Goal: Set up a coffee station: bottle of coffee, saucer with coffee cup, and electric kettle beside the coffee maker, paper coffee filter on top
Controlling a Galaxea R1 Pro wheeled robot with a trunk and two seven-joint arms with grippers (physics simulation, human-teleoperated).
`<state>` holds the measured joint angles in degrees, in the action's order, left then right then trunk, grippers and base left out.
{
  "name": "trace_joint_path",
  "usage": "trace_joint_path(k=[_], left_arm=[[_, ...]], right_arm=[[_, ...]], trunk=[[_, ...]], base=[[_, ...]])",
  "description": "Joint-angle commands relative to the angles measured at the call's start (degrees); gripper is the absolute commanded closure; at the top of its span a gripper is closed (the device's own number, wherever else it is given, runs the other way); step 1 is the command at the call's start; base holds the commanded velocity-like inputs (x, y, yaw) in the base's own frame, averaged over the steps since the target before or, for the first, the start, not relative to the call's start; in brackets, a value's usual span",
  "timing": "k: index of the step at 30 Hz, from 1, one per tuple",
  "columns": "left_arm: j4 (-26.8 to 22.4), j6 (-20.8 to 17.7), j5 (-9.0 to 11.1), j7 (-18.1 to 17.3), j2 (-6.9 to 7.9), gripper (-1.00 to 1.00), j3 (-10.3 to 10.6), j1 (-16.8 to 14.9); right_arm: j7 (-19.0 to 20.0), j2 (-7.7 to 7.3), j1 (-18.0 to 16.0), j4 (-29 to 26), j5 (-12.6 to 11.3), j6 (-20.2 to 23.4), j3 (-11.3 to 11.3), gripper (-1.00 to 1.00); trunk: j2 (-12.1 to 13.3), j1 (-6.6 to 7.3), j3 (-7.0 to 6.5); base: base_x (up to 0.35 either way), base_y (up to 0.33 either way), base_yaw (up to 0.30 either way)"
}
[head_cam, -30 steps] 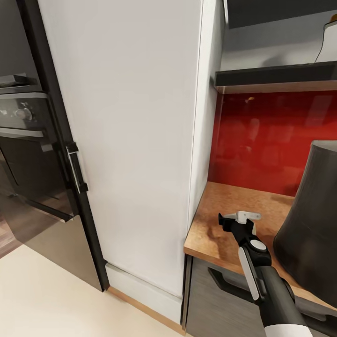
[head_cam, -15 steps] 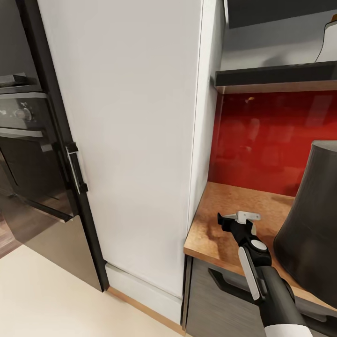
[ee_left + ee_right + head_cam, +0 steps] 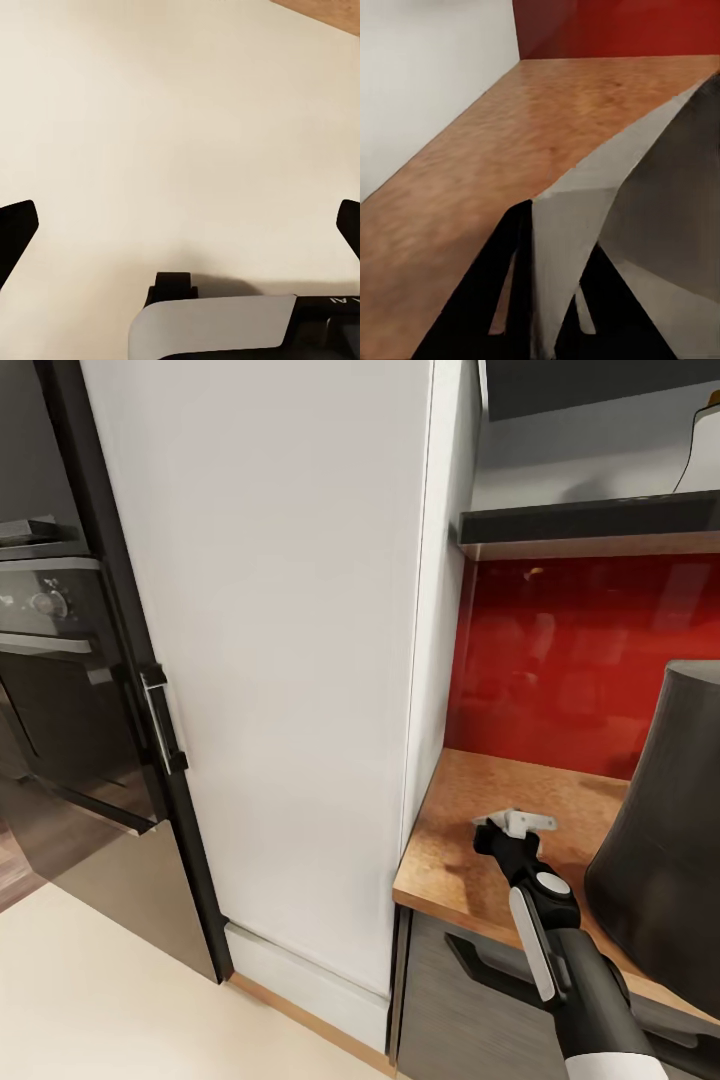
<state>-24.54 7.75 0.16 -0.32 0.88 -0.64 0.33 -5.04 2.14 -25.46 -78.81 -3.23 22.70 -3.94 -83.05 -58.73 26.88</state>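
Pinched between the right claw (image 3: 516, 824) fingers over the countertop (image 3: 450, 860), seemingly a paper coffee filter (image 3: 566, 247).

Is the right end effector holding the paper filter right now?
Yes, the right end effector is closed on the white paper filter, above the wooden countertop.

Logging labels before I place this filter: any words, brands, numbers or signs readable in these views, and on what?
No text can be read with certainty.
Left gripper body: pale marks at the frame's edge, cut off and too small to read.
Oven control panel: knob visible, markings blurred.
Coffee maker, paper coffee filter in the right gripper, countertop, shelf, tall white cabinet: no lettering visible.
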Motion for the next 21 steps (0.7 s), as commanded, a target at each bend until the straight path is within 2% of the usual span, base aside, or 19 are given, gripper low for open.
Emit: trace_joint_path(k=[1, 15, 21], left_arm=[[-0.1, 0.1, 0.0, 0.0, 0.0, -1.0, -0.1, 0.0], [-0.2, 0.1, 0.0, 0.0, 0.0, -1.0, -0.1, 0.0], [-0.1, 0.1, 0.0, 0.0, 0.0, -1.0, -0.1, 0.0]], right_arm=[[-0.3, 0.04, 0.0, -0.1, -0.6, 0.2, 0.0, 1.0], [-0.3, 0.06, 0.0, -0.1, -0.6, 0.2, 0.0, 1.0], [-0.3, 0.06, 0.0, 0.0, -0.6, 0.2, 0.0, 1.0]], trunk=[[0.0, 0.0, 0.05], [0.0, 0.0, 0.05], [2.4, 1.32, -1.03]], base=[[0.0, 0.0, 0.0], [0.0, 0.0, 0.0], [0.0, 0.0, 0.0]])
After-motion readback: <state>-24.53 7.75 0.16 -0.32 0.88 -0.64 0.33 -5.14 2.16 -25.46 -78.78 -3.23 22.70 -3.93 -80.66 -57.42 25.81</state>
